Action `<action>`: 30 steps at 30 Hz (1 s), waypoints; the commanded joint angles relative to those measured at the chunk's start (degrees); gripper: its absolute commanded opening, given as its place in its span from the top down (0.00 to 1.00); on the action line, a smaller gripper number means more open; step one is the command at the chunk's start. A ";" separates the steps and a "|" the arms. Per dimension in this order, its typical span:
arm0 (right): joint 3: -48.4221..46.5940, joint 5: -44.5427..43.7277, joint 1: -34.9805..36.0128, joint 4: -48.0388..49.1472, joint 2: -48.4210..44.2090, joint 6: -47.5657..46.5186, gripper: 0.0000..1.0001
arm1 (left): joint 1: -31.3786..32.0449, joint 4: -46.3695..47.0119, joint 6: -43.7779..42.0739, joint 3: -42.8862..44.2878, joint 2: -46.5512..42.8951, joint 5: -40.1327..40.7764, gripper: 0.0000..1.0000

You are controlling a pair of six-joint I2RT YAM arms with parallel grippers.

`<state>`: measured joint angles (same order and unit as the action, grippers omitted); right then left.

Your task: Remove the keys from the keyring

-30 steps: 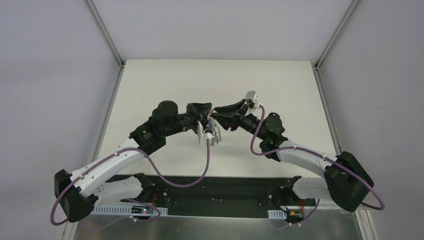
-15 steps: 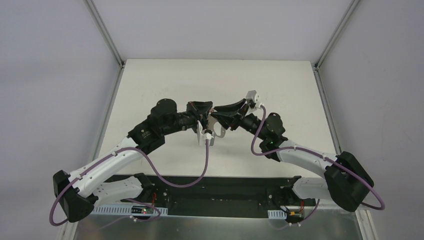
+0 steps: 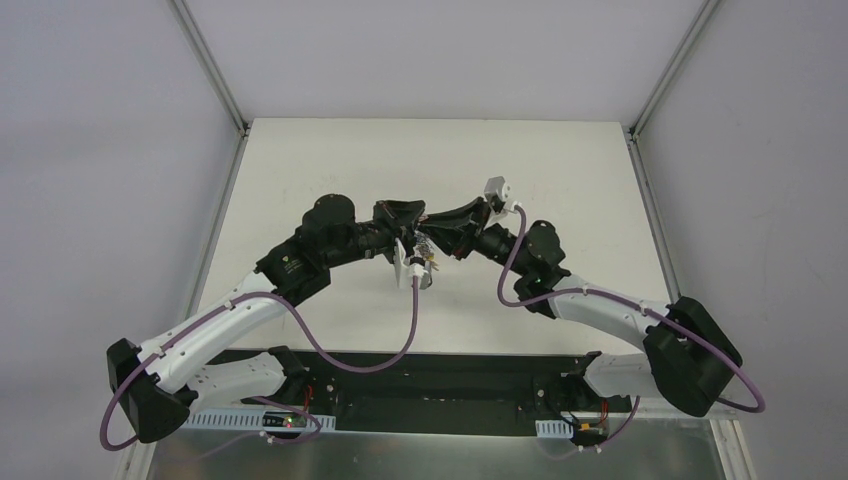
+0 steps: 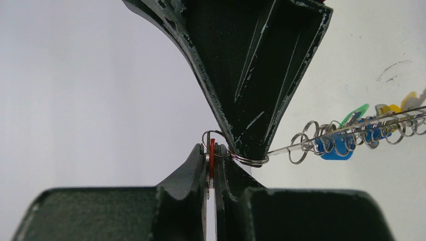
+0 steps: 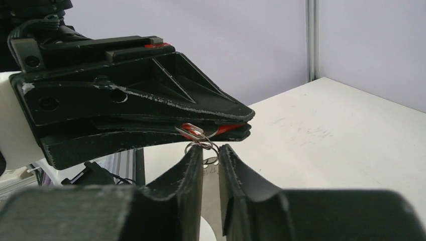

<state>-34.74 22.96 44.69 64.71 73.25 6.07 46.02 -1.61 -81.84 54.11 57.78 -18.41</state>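
Surface: white matte table (image 3: pixel 330 170), rectangular. A black mounting rail (image 3: pixel 450 372) lies along the near edge and carries both arm bases. Beyond the rail, at the two far corners, stand aluminium frame posts (image 3: pixel 238 125). Faint grey scuff marks (image 4: pixel 393 70) show on the tabletop beyond the rail. Past the rail's middle, the keys (image 4: pixel 335 146) hang strung on the keyring (image 4: pixel 281 149). Contact with the table: cannot tell.
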 commanded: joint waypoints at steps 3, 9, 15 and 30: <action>-2.90 0.98 1.19 4.49 1.44 5.21 0.97 | 0.55 3.80 -1.28 3.42 0.06 -3.22 1.00; -0.85 -5.52 1.27 5.85 -0.50 10.64 1.00 | 0.52 4.12 -1.67 2.62 -0.59 -2.04 1.00; -0.61 -12.97 1.25 1.55 -3.77 20.69 1.00 | 0.55 4.90 -1.65 1.99 -0.77 -1.81 1.00; -7.35 -31.47 3.49 -35.99 -14.06 48.84 1.00 | 0.55 6.16 -1.00 0.45 0.08 -2.66 1.00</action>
<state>-38.09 -1.45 48.21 37.21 61.89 43.18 46.15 1.15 -82.56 54.50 58.28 -18.09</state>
